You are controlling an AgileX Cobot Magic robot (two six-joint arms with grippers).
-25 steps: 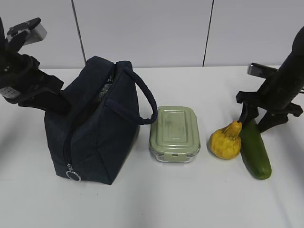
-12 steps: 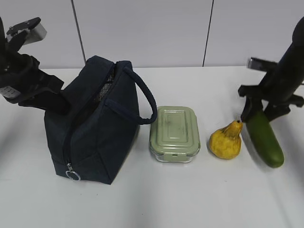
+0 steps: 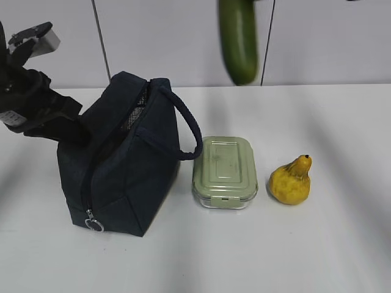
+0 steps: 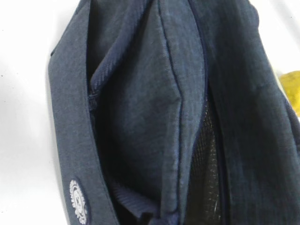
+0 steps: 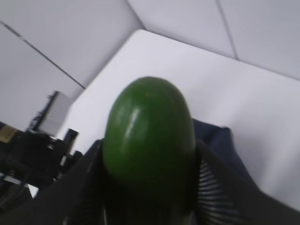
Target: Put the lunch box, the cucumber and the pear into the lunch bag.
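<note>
Right wrist view shows the right hand [image 5: 149,197] clamped on the smooth dark green cucumber [image 5: 149,136], hanging above the counter; next it needs lowering into the boxy navy fabric lunch bag [image 3: 125,155].

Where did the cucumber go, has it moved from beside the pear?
Yes. The cucumber has been lifted off the table and carried left; it now hangs high above the lunch box, while the pear sits where it was.
</note>
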